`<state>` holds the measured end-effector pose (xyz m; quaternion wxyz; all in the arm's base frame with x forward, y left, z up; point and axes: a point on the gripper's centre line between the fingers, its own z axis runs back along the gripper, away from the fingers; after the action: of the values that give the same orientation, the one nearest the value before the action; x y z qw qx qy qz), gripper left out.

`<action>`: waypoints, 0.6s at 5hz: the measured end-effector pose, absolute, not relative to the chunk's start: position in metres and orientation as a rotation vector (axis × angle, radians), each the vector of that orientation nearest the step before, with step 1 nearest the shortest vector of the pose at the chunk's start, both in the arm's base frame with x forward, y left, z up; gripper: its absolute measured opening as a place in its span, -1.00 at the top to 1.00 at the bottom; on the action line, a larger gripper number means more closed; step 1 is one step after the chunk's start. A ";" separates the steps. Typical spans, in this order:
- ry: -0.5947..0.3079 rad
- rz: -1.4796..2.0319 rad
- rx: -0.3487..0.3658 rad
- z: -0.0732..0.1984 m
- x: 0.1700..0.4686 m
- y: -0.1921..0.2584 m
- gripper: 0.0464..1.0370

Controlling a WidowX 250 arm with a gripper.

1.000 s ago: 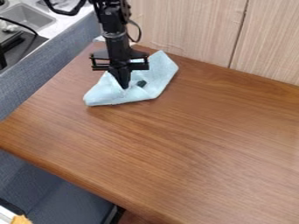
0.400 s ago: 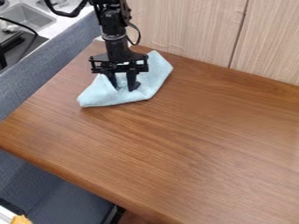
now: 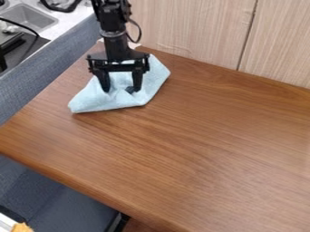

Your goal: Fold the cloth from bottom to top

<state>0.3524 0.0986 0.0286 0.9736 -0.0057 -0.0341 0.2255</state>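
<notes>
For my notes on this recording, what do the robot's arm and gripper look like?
The arm is black and built of segments, with a thin black cable looping out at one side and a greyish band around it above the gripper. The gripper is black too, with a wide, angular crossbar and two dark fingers.

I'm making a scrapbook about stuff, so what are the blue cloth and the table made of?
The cloth looks like soft, matte fabric, maybe microfibre or felt: it bends into folds with no shine. The table looks like smooth brown wood with a slight sheen, since grain lines run along it, but it could be a wood-look coating.
</notes>
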 end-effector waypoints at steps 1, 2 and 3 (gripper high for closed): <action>-0.109 0.468 -0.010 0.050 0.349 0.098 -0.93; -0.163 0.481 -0.003 0.077 0.347 0.098 -0.93; -0.241 0.495 0.017 0.110 0.342 0.099 -0.93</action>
<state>0.3421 0.0992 0.1097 0.9623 0.0086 -0.1192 0.2444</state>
